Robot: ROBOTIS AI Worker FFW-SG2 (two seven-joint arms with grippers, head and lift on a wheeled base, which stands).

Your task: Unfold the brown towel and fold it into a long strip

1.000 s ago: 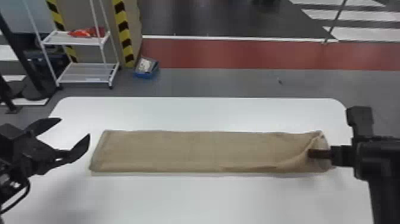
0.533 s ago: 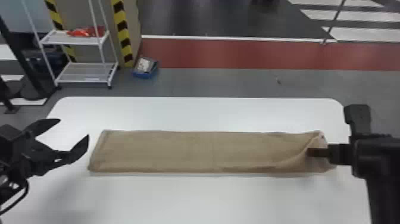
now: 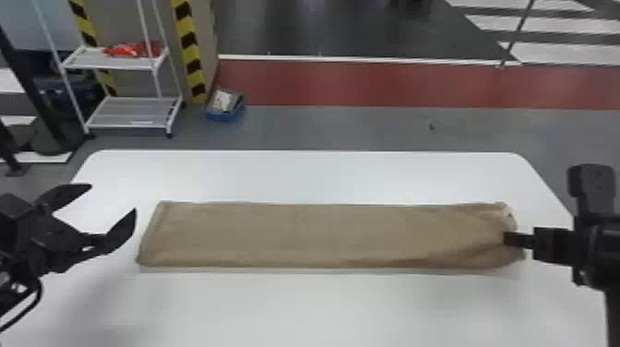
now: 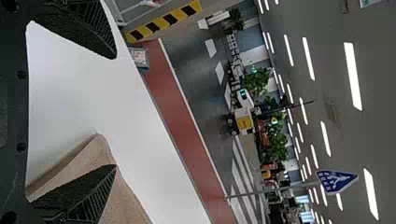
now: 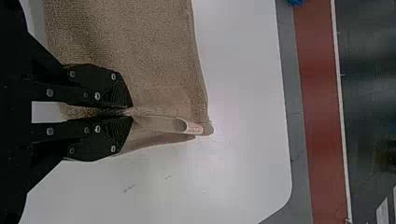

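"Where is the towel [image 3: 323, 235]?"

"Flat on the table [image 3: 323, 173], a long strip running from 9 o'clock to 3 as my head sees it. I judge the folding nearly done, with the 3 o'clock end left to tidy."

"What worries you there?"

"My own pinch. If I pull toward 3 while holding so little cloth, I could drag a layer askew. Creases run from my grip toward 8 o'clock, and the corner at 2 curls into a small open loop. Press it down like that and it may set as a lump."

"And if you let go?"

"The end might spring up or stay puckered, since the cloth is bunched where I hold it. Should it cling to a finger as I back off, the corner could flip over."

"How do your grippers stand?"

"My right gripper [image 5: 130, 112], at 3 o'clock, is closed, its tips together on a gather of towel. How many layers it has, I can't tell. My left gripper [image 3: 114, 198], beyond the 9 o'clock end, is spread wide with nothing between its fingers."

"Any danger from that one?"

"Some. If it swings toward 3 too low, a fingertip could snag that neat edge and ruck it."
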